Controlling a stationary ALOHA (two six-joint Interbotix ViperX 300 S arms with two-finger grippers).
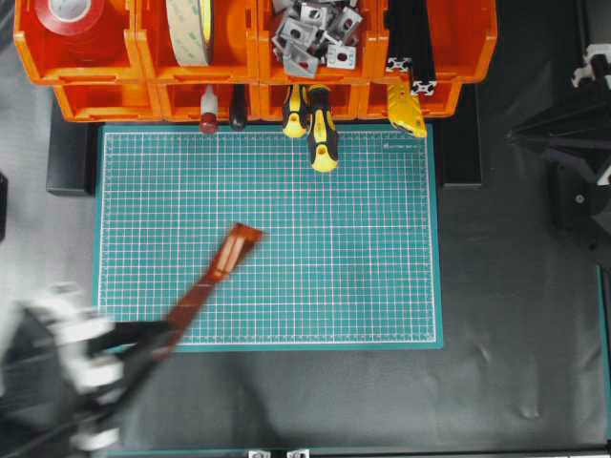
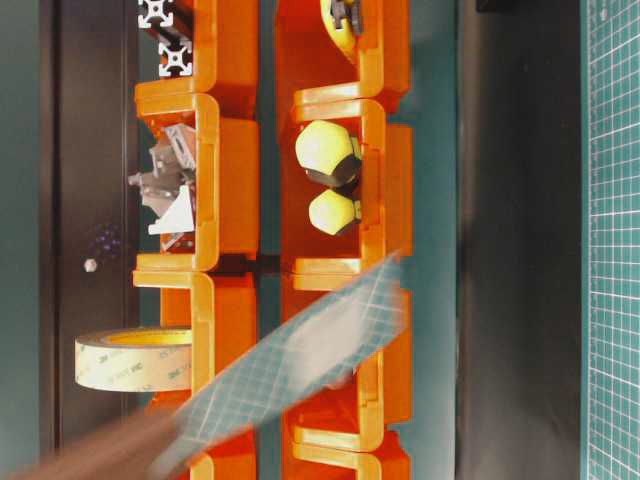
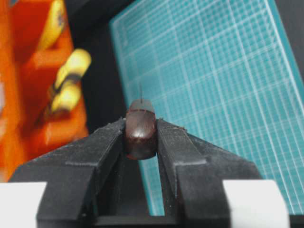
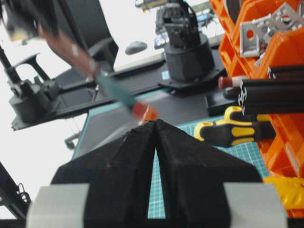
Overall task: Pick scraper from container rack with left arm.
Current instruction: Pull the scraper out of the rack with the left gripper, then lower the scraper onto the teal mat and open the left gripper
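At the far edge of the table, the container rack point(image 1: 253, 57) is seen in two joined rows of orange bins. Going left to right in the overhead view, a roll of red tape point(image 1: 76, 14) is held in the first upper bin, a roll of pale tape point(image 1: 191, 29) in the next, a heap of grey metal brackets point(image 1: 315, 33) in the third, and black aluminium profiles point(image 1: 410, 43) in the last. From the lower row, a small red-capped tool point(image 1: 207, 110), a dark-handled tool point(image 1: 237, 107), two yellow-and-black screwdrivers point(image 1: 315, 129) and a yellow part point(image 1: 406, 107) are seen sticking out over the edge of the green cutting mat point(image 1: 315, 248). Between rack and blade tip, only bare mat is seen.

The scraper point(image 1: 215, 277) is found out of the rack, blurred, above the near-left part of the mat, its blade tip pointed toward the rack and its handle running down-left into the left gripper point(image 1: 143, 348). In the left wrist view the rounded end of the reddish-brown handle is clamped between the two black fingers point(image 3: 107, 142) of that gripper, which are narrowed onto it on both sides. The left arm point(image 1: 57, 382) is smeared by motion at the lower-left corner.

The right gripper point(image 4: 156, 142) is shown in its own wrist view with the jaws nearly together, only a thin slit being left, and nothing is held.
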